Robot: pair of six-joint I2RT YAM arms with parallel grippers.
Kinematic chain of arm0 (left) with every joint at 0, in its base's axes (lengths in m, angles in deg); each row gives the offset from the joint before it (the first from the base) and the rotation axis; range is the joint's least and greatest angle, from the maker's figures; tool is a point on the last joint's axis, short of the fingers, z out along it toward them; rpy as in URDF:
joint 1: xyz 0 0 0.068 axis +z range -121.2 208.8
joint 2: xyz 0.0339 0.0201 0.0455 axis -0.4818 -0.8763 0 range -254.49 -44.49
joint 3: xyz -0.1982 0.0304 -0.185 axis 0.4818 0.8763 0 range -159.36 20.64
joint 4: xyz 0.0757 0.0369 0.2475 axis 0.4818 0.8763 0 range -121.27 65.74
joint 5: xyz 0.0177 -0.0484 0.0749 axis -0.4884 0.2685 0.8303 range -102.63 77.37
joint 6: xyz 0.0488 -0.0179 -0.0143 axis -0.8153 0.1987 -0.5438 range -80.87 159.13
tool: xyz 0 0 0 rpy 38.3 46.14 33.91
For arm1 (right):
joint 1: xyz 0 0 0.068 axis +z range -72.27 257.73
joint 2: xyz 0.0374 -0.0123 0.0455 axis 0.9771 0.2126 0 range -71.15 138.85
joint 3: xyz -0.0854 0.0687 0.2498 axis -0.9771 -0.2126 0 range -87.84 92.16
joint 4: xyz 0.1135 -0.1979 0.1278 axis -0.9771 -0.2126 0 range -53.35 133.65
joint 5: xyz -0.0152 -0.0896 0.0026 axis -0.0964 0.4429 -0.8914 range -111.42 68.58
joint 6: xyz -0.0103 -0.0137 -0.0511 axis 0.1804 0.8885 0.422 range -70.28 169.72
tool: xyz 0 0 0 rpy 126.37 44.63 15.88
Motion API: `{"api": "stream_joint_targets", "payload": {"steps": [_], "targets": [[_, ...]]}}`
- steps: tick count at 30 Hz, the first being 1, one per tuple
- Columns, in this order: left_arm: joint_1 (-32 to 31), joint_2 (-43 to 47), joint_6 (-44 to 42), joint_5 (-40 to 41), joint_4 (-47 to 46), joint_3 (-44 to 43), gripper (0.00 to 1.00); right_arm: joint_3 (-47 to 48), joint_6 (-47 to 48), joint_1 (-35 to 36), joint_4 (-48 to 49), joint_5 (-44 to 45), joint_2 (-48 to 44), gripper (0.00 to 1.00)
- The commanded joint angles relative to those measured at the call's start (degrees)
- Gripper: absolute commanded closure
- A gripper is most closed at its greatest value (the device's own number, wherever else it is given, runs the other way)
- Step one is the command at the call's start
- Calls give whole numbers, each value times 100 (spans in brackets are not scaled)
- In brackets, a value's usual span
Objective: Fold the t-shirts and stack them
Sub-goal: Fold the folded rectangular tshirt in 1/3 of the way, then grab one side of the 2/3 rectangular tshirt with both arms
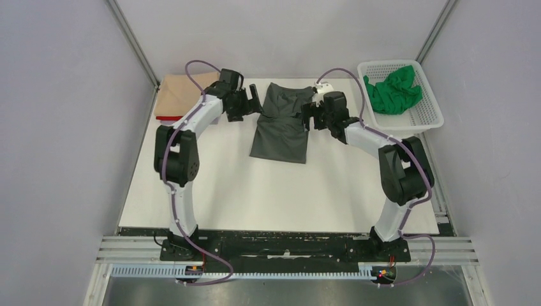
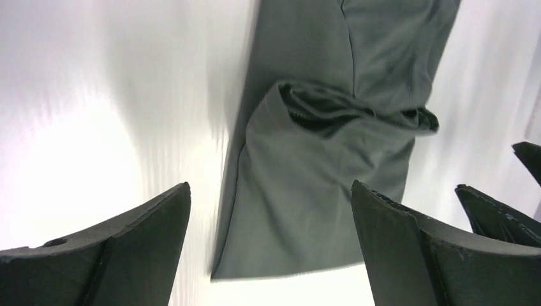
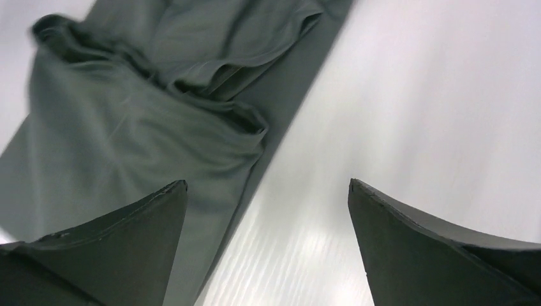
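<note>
A dark grey t-shirt (image 1: pixel 281 124) lies folded into a long strip at the back middle of the table, its near end doubled over. My left gripper (image 1: pixel 251 102) hovers open at the strip's far left edge, and the cloth (image 2: pixel 319 191) shows between and beyond its fingers, none of it gripped. At the far right edge my right gripper (image 1: pixel 309 113) is open too, with the shirt (image 3: pixel 127 140) beside its left finger. A folded tan t-shirt (image 1: pixel 182 92) rests on a red one (image 1: pixel 167 118) at the back left. The bright green t-shirt (image 1: pixel 392 89) is crumpled in the basket.
The white mesh basket (image 1: pixel 424 118) stands at the back right corner of the table. Grey walls close in both sides and the back. The right gripper's fingertips (image 2: pixel 497 210) show at the right edge of the left wrist view.
</note>
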Motion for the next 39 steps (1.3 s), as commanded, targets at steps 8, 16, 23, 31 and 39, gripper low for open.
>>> {"api": "stream_joint_targets", "payload": {"steps": [8, 16, 23, 31, 39], "targets": [[-61, 2007, 256, -244, -739, 2668, 0, -1806, 156, 238, 709, -2301, -1189, 2], [-200, 1689, 652, -379, -1097, 3276, 22, -2031, 899, 898, 68, -1172, -1179, 7], [-300, 1309, 813, -341, -1237, 3436, 39, -2175, 839, 955, 35, -940, -1144, 19], [-394, 1045, 910, 125, -1212, 3482, 54, -2393, 741, 1051, 236, -898, -1116, 30], [-398, 1012, 960, 145, -1116, 3467, 94, -2275, 594, 1103, 391, -931, -867, 55]]}}
